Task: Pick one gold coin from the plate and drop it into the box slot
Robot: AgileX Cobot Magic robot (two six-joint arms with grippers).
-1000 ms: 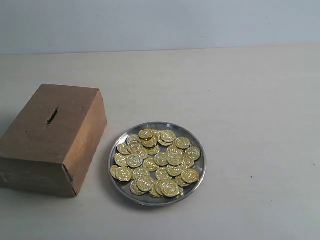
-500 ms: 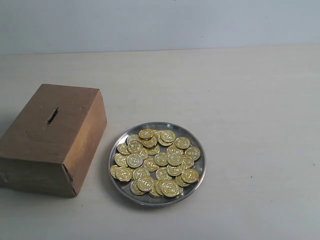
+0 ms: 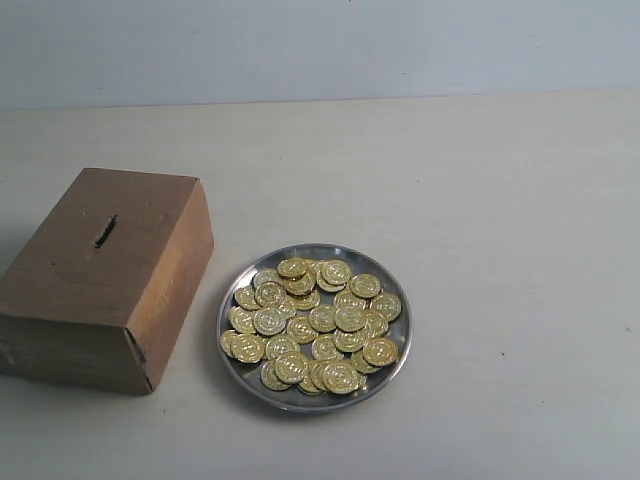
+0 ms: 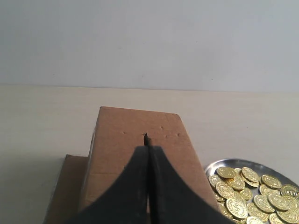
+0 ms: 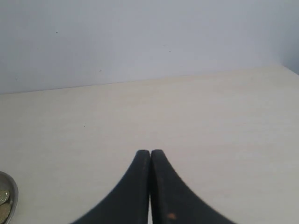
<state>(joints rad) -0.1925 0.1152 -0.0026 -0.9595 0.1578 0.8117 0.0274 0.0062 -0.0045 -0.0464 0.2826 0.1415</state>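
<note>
The silver-grey plate (image 3: 392, 345) lies at the centre front of the table, heaped with several gold coins (image 3: 315, 322). To its left stands the brown box (image 3: 70, 290), its dark slot (image 3: 104, 231) on the broad top face. Neither arm shows in the exterior view. In the left wrist view my left gripper (image 4: 148, 148) is shut with nothing in it, in front of the box (image 4: 117, 149); the slot (image 4: 145, 137) peeks just past its tips, and the plate (image 4: 229, 163) with coins (image 4: 243, 196) sits beside. My right gripper (image 5: 150, 153) is shut and empty above bare table, the plate's rim (image 5: 11, 192) at the frame edge.
The pale tabletop (image 3: 500, 200) stretches behind and to the right of the plate. A plain light wall (image 3: 320, 45) stands behind the table's far edge.
</note>
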